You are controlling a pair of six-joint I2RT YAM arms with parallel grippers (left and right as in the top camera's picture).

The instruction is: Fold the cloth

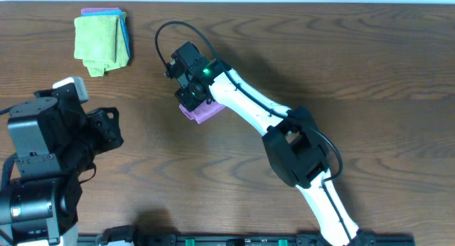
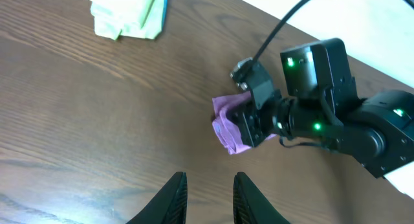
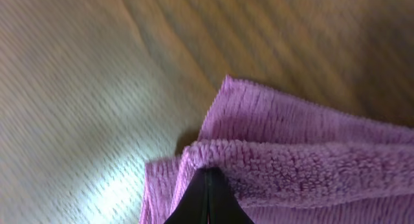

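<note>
Purple cloth [image 1: 205, 113] pinched by right gripper [image 1: 193, 102]; green folded stack [image 1: 102, 40] lies well apart.

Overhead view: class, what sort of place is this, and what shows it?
Probably a robotics lab bench: a left arm and right arm at a wooden table, a stack of folded cloths, and a purple cloth gripped by the right pincer.

Dark wooden table [image 1: 355, 68] carries a green-topped stack of folded cloths [image 1: 102, 41] far left, a bunched purple cloth [image 1: 202, 112] mid-table.

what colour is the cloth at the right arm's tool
Purple: the fuzzy purple microfibre cloth shows best in the right wrist view.
</note>
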